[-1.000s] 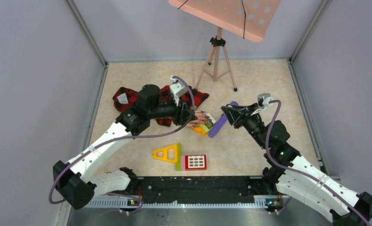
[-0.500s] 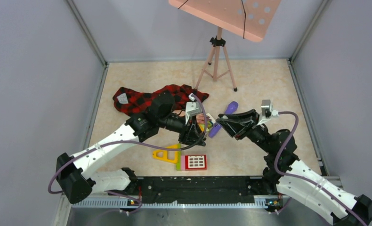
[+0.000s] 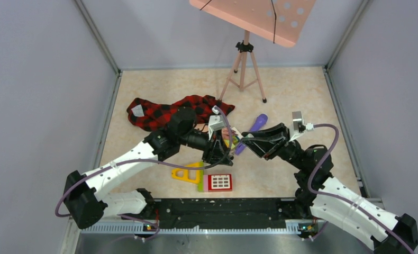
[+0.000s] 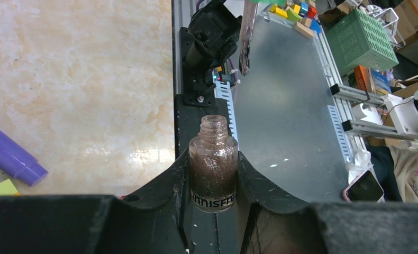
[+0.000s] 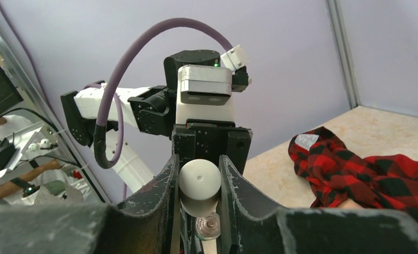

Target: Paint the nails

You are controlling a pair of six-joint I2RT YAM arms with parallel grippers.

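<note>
While right gripper (image 3: pixel 244 140) edges brush (image 4: pixel 247 37) closer, left gripper (image 3: pixel 217 152) grips bottle (image 4: pixel 213 164)

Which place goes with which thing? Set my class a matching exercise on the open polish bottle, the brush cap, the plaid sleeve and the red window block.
Things:
1 open polish bottle
2 brush cap
3 plaid sleeve
4 red window block

Places:
A flat on the table, toward its near edge
B clamped in the left gripper
C crumpled on the table, behind both grippers
D clamped in the right gripper

Pairs: 1-B, 2-D, 3-C, 4-A
</note>
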